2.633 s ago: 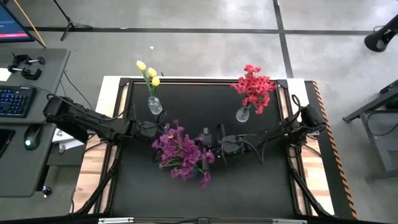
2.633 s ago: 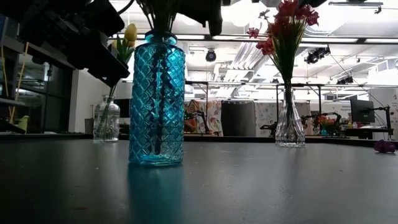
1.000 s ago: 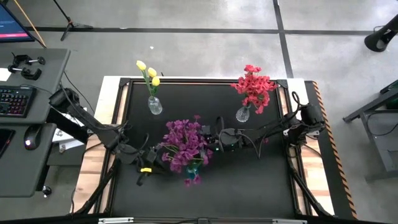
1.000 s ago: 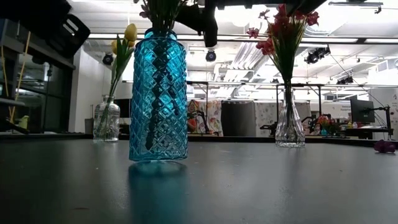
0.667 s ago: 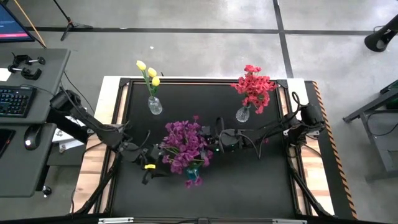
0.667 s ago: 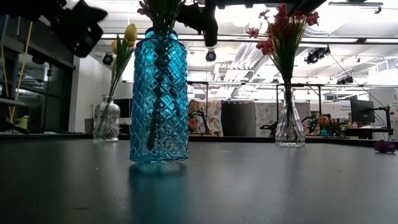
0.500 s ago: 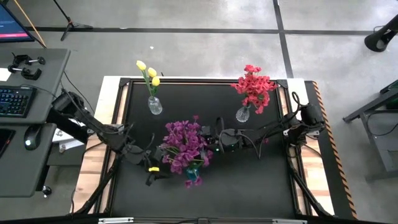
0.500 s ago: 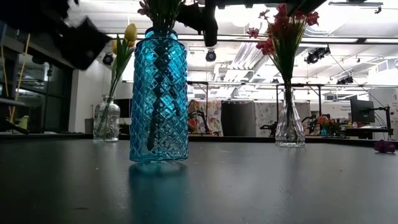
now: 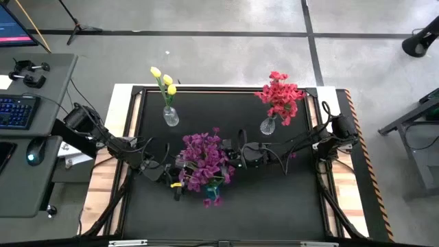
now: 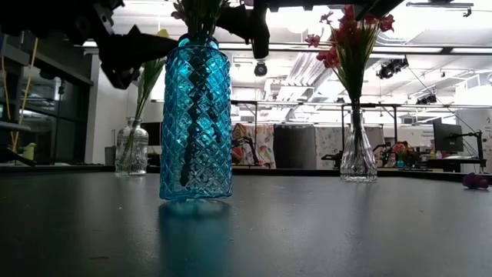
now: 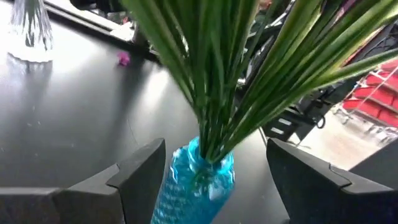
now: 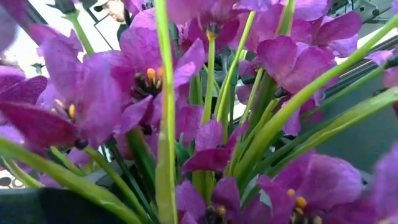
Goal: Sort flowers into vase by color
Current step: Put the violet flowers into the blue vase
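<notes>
In the high view's centre, the purple flowers (image 9: 204,159) stand in the blue vase (image 10: 196,119) on the desk (image 9: 226,110). The left tool (image 9: 177,184) reaches in low from the left, fingers spread wide, empty, beside the vase. The right tool (image 9: 230,156) extends from the right, open, empty, against the blooms.

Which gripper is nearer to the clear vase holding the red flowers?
Right. The right gripper sits at the purple bunch, just inward of the red flowers' vase. The left gripper is open on the blue vase's left side.
</notes>
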